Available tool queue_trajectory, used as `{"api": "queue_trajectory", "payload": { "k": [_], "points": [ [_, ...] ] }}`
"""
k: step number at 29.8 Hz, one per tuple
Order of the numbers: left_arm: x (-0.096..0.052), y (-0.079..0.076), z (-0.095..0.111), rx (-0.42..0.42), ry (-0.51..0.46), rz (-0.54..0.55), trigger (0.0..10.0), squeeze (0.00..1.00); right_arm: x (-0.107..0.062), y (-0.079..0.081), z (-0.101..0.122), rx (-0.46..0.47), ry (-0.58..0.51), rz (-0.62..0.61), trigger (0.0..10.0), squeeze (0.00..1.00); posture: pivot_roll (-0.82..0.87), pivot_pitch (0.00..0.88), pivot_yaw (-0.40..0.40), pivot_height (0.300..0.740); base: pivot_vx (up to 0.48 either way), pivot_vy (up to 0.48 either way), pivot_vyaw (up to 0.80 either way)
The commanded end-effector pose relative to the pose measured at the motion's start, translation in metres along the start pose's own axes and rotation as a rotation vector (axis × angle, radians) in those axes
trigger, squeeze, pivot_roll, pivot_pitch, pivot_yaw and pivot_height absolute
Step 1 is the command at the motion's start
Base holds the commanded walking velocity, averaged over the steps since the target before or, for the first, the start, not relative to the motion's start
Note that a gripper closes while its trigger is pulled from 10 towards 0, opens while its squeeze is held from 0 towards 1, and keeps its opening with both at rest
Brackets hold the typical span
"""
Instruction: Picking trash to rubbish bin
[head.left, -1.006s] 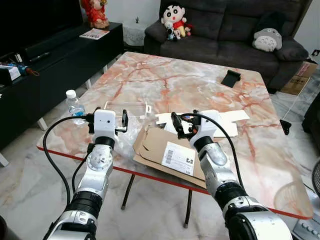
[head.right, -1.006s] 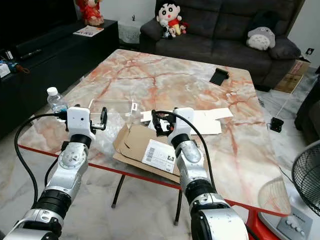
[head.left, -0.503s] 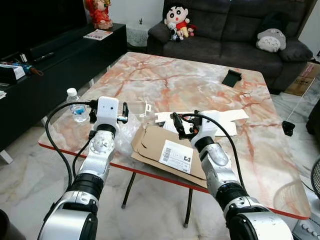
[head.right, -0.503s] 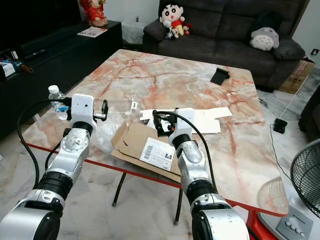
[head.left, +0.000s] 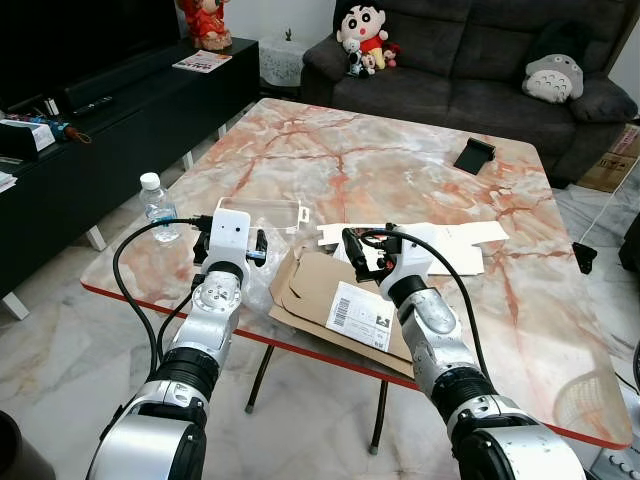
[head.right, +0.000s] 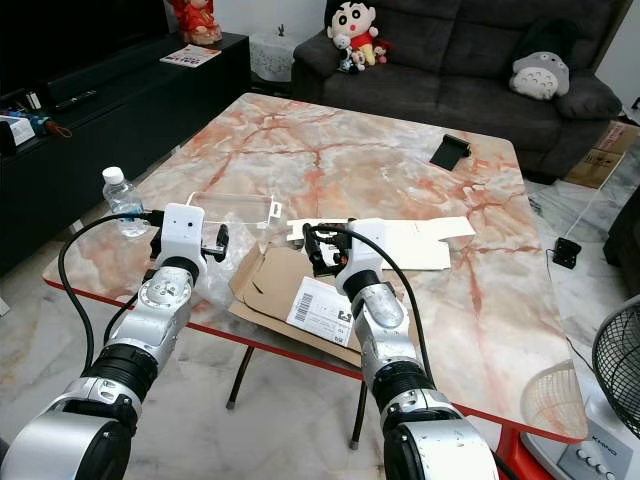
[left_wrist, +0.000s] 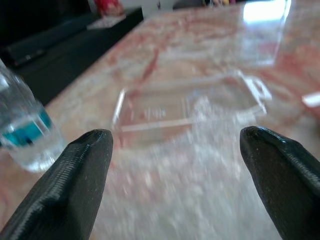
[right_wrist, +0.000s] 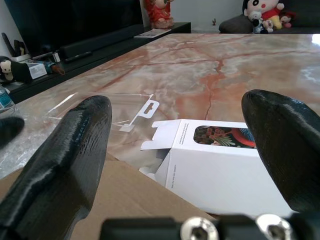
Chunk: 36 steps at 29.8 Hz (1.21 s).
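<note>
Left hand (head.left: 232, 247), fingers apart and empty, has advanced over the tabletop's (head.left: 420, 170) near edge toward the clear packaging (head.left: 258, 214); right hand (head.left: 362, 256) likewise open, empty: grasp pending.

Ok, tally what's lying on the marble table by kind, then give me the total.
Water bottle: 1
Clear plastic packaging: 2
Flattened cardboard box: 1
White carton: 1
Black phone-like item: 1
Total: 6
</note>
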<state>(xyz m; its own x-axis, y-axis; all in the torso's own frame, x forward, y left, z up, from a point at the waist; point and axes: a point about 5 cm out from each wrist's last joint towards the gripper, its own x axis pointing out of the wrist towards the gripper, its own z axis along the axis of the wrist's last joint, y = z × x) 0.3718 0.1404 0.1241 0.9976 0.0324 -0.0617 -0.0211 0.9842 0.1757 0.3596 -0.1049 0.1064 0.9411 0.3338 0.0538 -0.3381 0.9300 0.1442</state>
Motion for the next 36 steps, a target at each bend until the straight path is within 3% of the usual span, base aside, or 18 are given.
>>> {"api": "queue_trajectory", "payload": {
  "k": [1,7,23,24,25,26,36],
  "points": [
    [-0.003,-0.002,-0.011,-0.013,0.054,-0.005,10.0,0.0,0.0,-0.001,0.001,-0.005,-0.004,0.0,10.0,0.0,0.0,0.0,-0.099,0.74,0.0,0.0,0.0],
    [-0.005,-0.002,-0.013,-0.021,0.069,0.001,10.0,0.0,0.0,-0.001,0.001,-0.004,-0.003,0.003,10.0,0.0,0.0,0.0,-0.095,0.74,0.0,0.0,0.0],
    [-0.017,-0.006,-0.046,-0.006,0.273,0.007,10.0,0.0,-0.001,0.001,0.0,-0.003,-0.002,0.013,10.0,0.0,0.0,0.0,-0.09,0.74,0.0,0.0,0.0],
    [-0.018,-0.006,-0.046,-0.007,0.274,0.005,2.9,0.0,-0.001,0.001,0.0,-0.003,-0.001,0.013,10.0,0.0,0.0,0.0,-0.09,0.74,0.0,0.0,0.0],
    [-0.018,-0.006,-0.046,-0.007,0.274,0.005,2.9,0.0,-0.001,0.001,0.0,-0.003,-0.001,0.013,10.0,0.0,0.0,0.0,-0.09,0.74,0.0,0.0,0.0],
    [-0.018,-0.006,-0.045,-0.011,0.272,0.009,0.0,0.0,-0.001,0.002,0.0,-0.003,-0.001,0.013,10.0,0.0,0.0,0.0,-0.09,0.74,0.0,0.0,0.0],
    [-0.014,-0.002,-0.036,0.0,0.249,0.029,0.0,0.0,0.001,0.001,0.001,-0.007,0.002,0.013,10.0,0.0,0.01,0.0,-0.1,0.74,0.0,0.0,0.0]
  ]
}}
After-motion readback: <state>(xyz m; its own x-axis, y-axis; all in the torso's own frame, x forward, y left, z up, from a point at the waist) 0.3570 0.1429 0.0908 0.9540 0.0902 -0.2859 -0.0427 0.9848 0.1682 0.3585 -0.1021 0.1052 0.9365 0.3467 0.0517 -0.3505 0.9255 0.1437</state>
